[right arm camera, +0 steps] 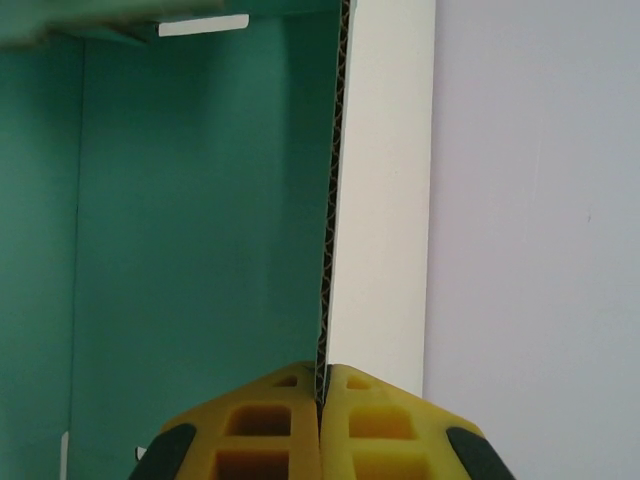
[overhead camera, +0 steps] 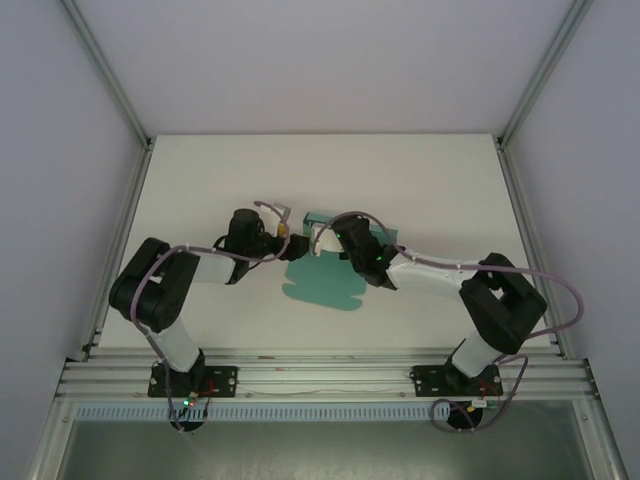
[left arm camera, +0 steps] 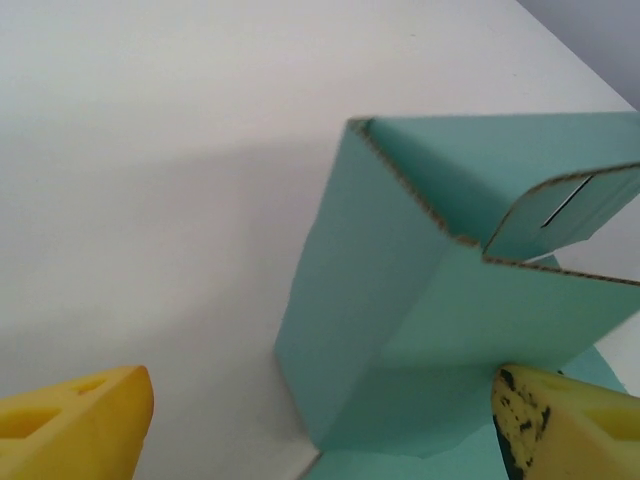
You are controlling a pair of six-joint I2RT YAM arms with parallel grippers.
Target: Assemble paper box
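The paper box (overhead camera: 322, 287) is teal corrugated card, partly folded, in the middle of the table. Its flat flaps lie toward the arms and its raised walls (overhead camera: 318, 218) stand behind. In the left wrist view a folded upright corner of the paper box (left arm camera: 400, 300) stands between my left gripper's (left arm camera: 330, 440) yellow fingers (left arm camera: 90, 420), which are wide apart and open. A slotted flap (left arm camera: 565, 210) leans inward at the top right. My right gripper (right arm camera: 322, 385) is shut on the edge of one upright wall (right arm camera: 330, 200), teal on its left face and white on its right. In the top view my left gripper (overhead camera: 295, 246) and right gripper (overhead camera: 335, 240) meet at the box.
The white table (overhead camera: 200, 200) runs out on all sides of the box. Aluminium frame posts (overhead camera: 520, 110) and grey walls bound it at the left, right and back. Both arms' cables (overhead camera: 560, 285) loop above the table.
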